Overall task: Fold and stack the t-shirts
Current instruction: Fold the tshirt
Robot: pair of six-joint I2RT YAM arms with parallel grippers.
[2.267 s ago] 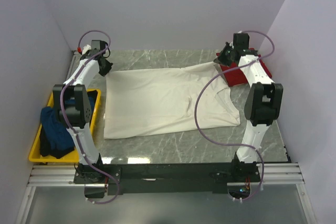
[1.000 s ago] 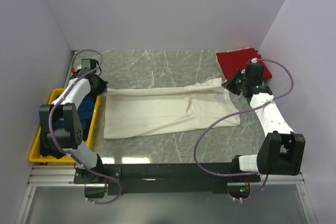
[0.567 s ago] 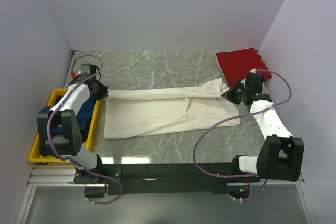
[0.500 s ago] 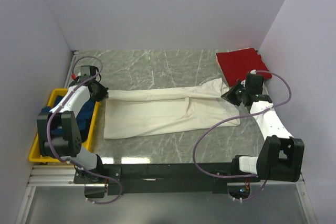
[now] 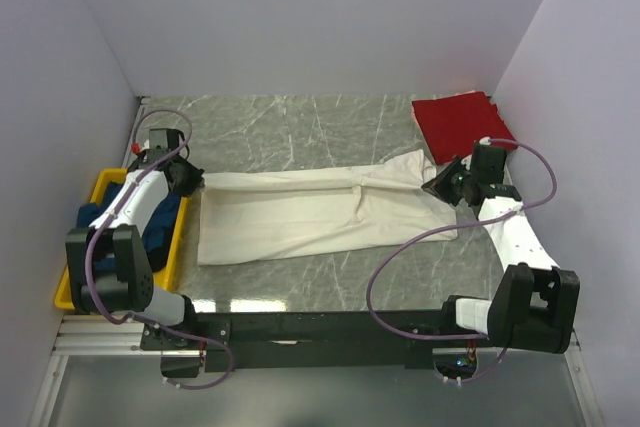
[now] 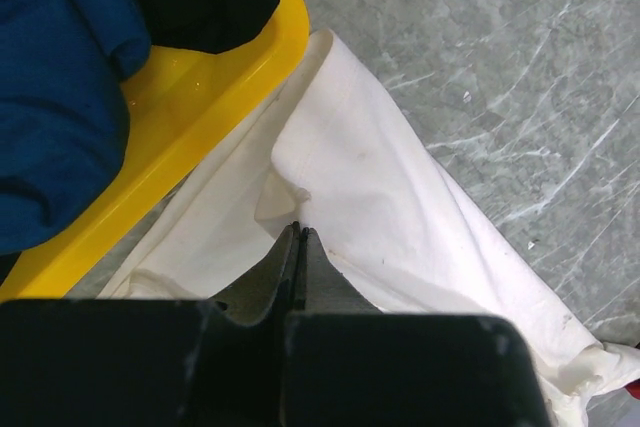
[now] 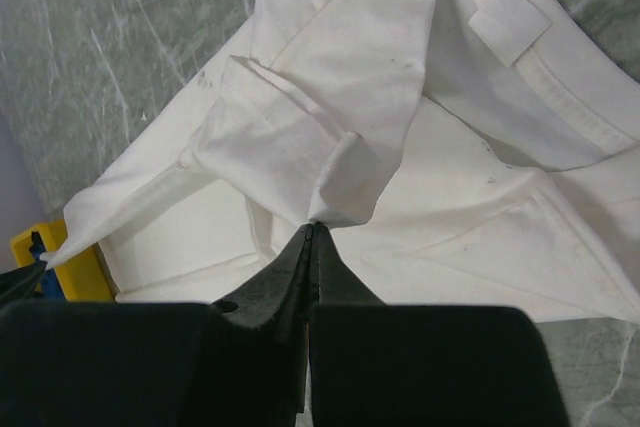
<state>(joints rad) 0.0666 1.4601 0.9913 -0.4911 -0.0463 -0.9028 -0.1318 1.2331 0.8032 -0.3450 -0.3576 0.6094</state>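
I see the grey marbled tabletop under everything. Across its middle lies the plain cream-white cloth t-shirt, stretched from left to right. Its far edge is raised and folded over toward the near side, so it forms a long narrow band. The yellow plastic tray stands at the left edge of the tabletop, close beside the shirt's hem. It holds the crumpled dark blue cloth t-shirt. The folded bright red cloth t-shirt lies flat in the far right corner, apart from the cream-white one.

My left claw is clenched on a hem corner of the cream-white shirt beside the tray. My right claw is clenched on a bunched fold near the collar. The small sewn neck label looks plain white to me; whether it carries writing I cannot tell.
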